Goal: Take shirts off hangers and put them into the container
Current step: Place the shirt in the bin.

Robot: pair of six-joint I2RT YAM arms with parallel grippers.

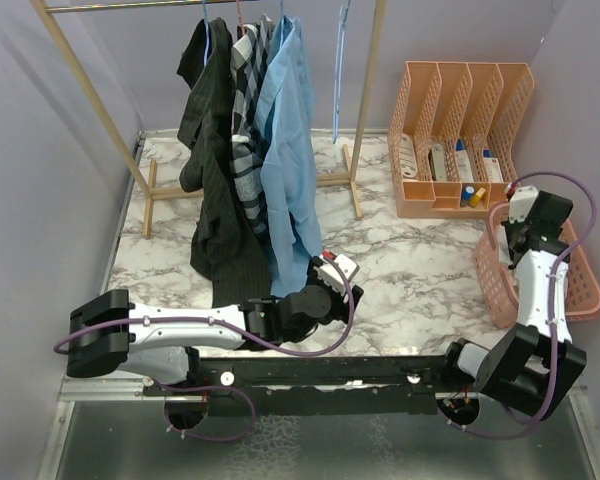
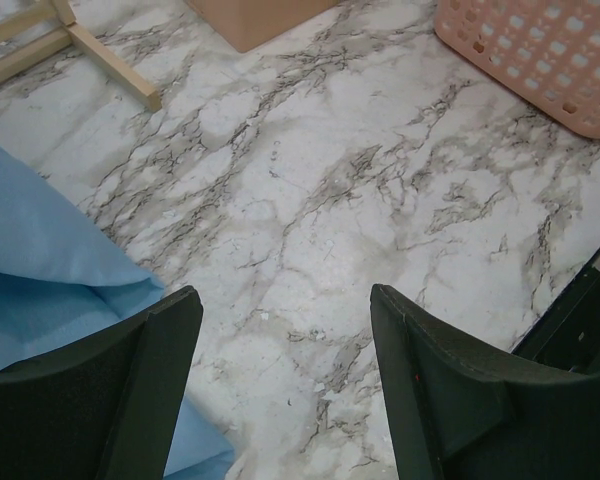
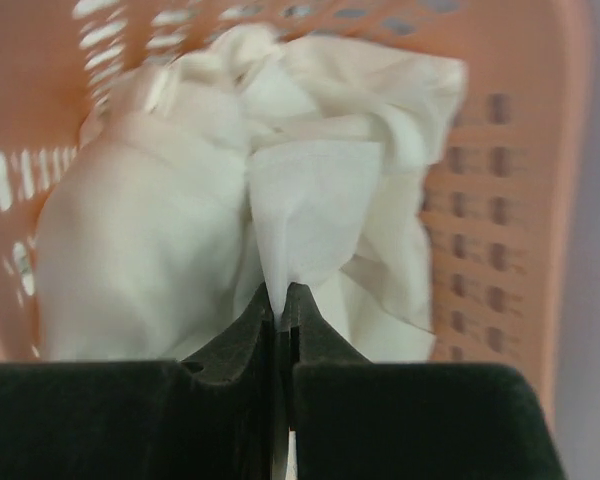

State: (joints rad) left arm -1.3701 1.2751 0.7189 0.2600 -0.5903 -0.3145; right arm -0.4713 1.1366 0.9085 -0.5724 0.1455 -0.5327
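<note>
Three shirts hang on the wooden rack: a black pinstriped shirt [image 1: 215, 180], a checked shirt [image 1: 248, 130] and a light blue shirt [image 1: 290, 140]. An empty light blue hanger [image 1: 342, 60] hangs to their right. My left gripper [image 2: 283, 295] is open well above the table, with the light blue shirt's hem [image 2: 50, 270] against its left finger and nothing between the jaws. My right gripper [image 3: 283, 295] is shut on a fold of the white shirt [image 3: 180, 200], which lies bunched inside the salmon-pink container [image 3: 500, 200]. In the top view the container [image 1: 580, 290] sits at the right edge, under the right wrist.
A peach file organizer [image 1: 465, 130] with small items stands at the back right. The rack's wooden feet [image 1: 150, 200] rest on the marble table behind the left arm. The container's corner [image 2: 540, 50] and a rack foot [image 2: 110, 65] show in the left wrist view.
</note>
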